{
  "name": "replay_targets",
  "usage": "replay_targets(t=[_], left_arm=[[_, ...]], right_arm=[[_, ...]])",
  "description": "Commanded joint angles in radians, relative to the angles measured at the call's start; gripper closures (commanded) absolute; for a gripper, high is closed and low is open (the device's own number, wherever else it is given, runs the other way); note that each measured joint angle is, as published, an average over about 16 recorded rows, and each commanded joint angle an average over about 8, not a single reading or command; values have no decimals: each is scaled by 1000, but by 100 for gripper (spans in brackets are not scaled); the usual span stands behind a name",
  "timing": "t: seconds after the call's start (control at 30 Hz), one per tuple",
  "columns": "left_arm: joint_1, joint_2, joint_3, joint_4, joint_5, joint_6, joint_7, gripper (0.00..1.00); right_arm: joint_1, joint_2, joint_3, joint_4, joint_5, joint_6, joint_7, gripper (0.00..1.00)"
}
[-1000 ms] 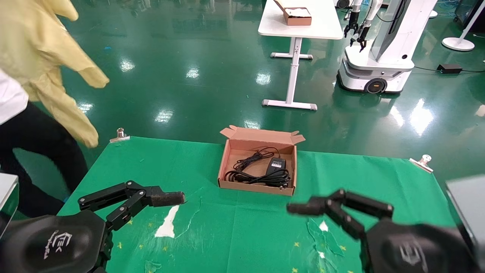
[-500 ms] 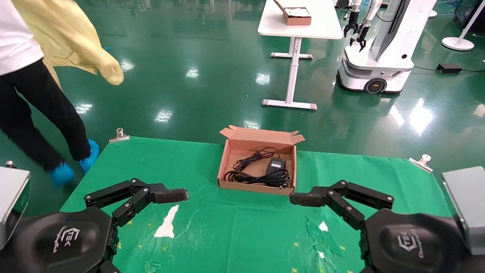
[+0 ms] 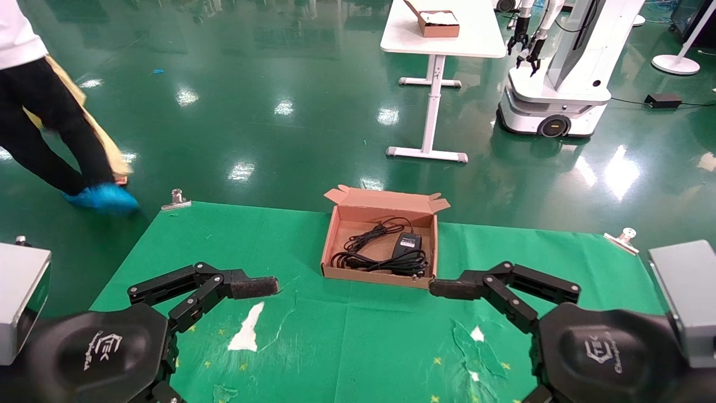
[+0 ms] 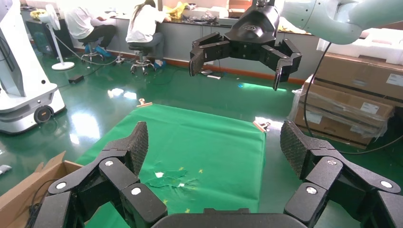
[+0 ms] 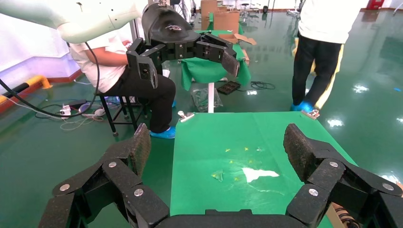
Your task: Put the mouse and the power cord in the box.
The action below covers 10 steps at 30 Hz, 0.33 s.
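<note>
Task status — judged complete: the shallow brown cardboard box [image 3: 380, 242] on the green-clothed table [image 3: 235, 246] already holds the thick black coiled power cord [image 3: 386, 262] and small black mouse [image 3: 406, 244]. Left pincer [image 4: 214, 145] and right pincer [image 5: 218, 142] hover wide, empty, outside the box.

Shallow brown rectangular cardboard box [image 3: 334, 242]: open, lid panel and small flaps standing along its far long edge, set flat on the green cloth.

Small black computer mouse [image 3: 407, 243]: inside the box, right of centre, pale label facing up; its thin black cable runs toward the box's left-centre.

Thick black coiled power cord [image 3: 386, 262]: inside the box, lying along its near wall, just beside the mouse.
</note>
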Motion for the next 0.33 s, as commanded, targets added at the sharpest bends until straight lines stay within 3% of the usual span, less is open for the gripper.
replay_targets(t=[0.03,0.33], left_arm=[[0,0,1,0,0,-1,0,0],[-1,1,2,1,1,-2,0,0]], right_arm=[[1,0,0,-1,-1,0,-1,0],[3,-1,-1,-3,-2,1,-1,0]])
